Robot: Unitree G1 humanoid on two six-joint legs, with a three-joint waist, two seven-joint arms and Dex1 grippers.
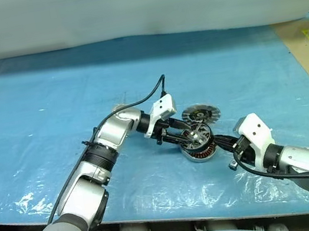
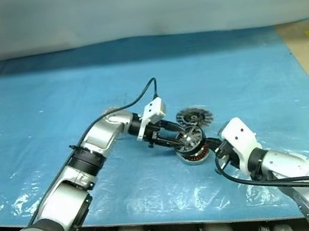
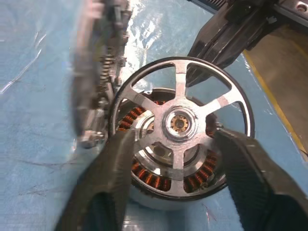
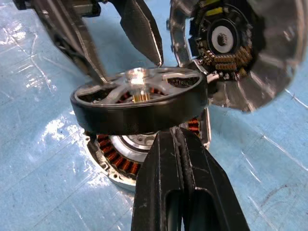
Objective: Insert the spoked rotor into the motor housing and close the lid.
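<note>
Counted parts: one spoked rotor [image 3: 180, 126], one motor housing [image 4: 122, 161], one lid [image 1: 200, 113], and two pincers. All three parts sit close together near the middle of the table [image 1: 46, 110], which is covered with blue plastic sheeting; a black cable lies at its far left edge, and tan floor with yellow tape shows at the far right. The rotor sits tilted on top of the housing, not seated flush, with copper windings visible beneath its rim. The lid rests just behind them. The left pincer [image 3: 173, 159] is spread, its fingers either side of the rotor hub over the spokes. The right pincer [image 4: 179, 144] is closed, its tip just beside the rotor's dark rim. The left wrist view looks down through the rotor's six spokes; the right wrist view gives its tilt and the lid's inner face.
</note>
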